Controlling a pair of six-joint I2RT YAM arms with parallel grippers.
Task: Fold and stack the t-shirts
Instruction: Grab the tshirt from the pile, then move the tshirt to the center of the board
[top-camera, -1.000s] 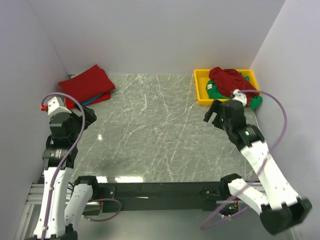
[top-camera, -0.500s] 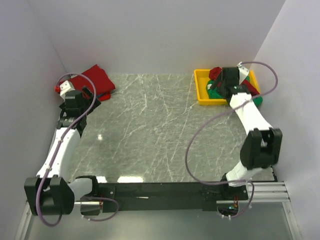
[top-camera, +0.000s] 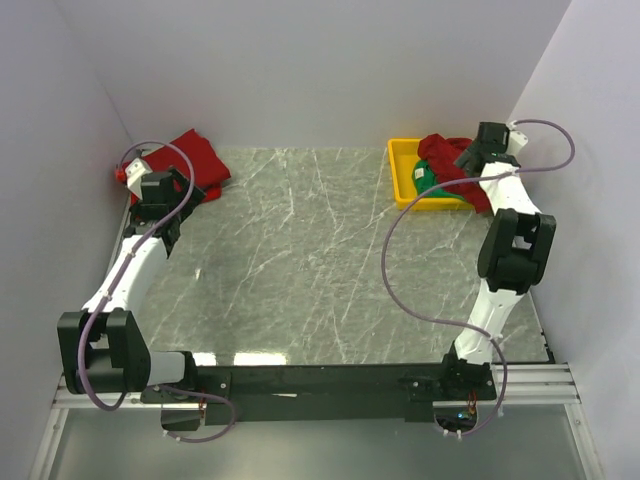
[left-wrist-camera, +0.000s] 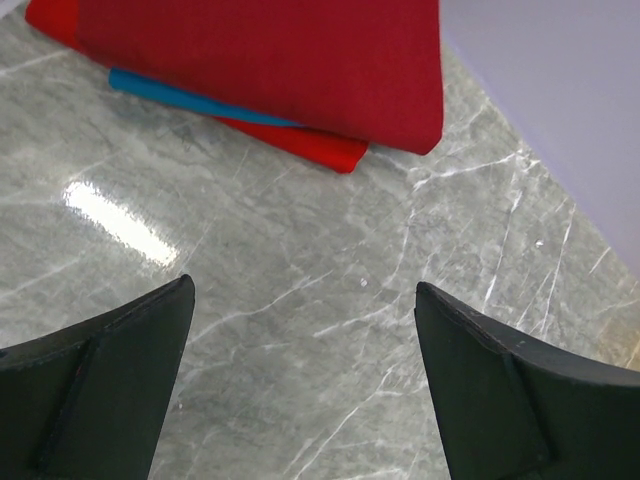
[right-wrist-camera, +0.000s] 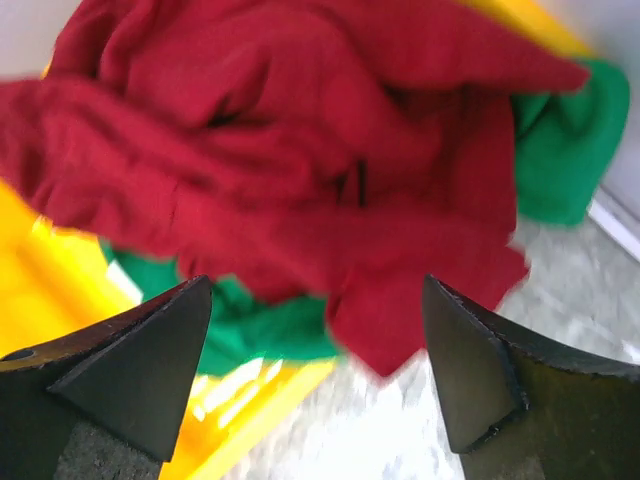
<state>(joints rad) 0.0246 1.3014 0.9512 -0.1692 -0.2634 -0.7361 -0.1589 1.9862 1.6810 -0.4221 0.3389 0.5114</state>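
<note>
A folded stack of t-shirts (top-camera: 195, 158) lies at the back left: a dark red shirt (left-wrist-camera: 270, 60) on top, a blue one (left-wrist-camera: 190, 100) under it and another red one (left-wrist-camera: 320, 152) at the bottom. My left gripper (top-camera: 170, 195) (left-wrist-camera: 302, 290) hovers open over bare table just in front of that stack. A crumpled dark red t-shirt (top-camera: 445, 160) (right-wrist-camera: 300, 150) lies over a green t-shirt (top-camera: 425, 181) (right-wrist-camera: 560, 150) in the yellow tray (top-camera: 403, 190) (right-wrist-camera: 60, 300). My right gripper (top-camera: 474, 155) (right-wrist-camera: 317, 285) hangs open above this heap, holding nothing.
White walls close in the grey marble table (top-camera: 320, 260) on the left, back and right. The red shirt's edge drapes over the tray's near right rim onto the table. The right arm's cable (top-camera: 400, 260) loops over the table's right side.
Both arms have swung outward from the near side: the left one back to the folded stack, the right one back over the tray. Both grippers stay open.
</note>
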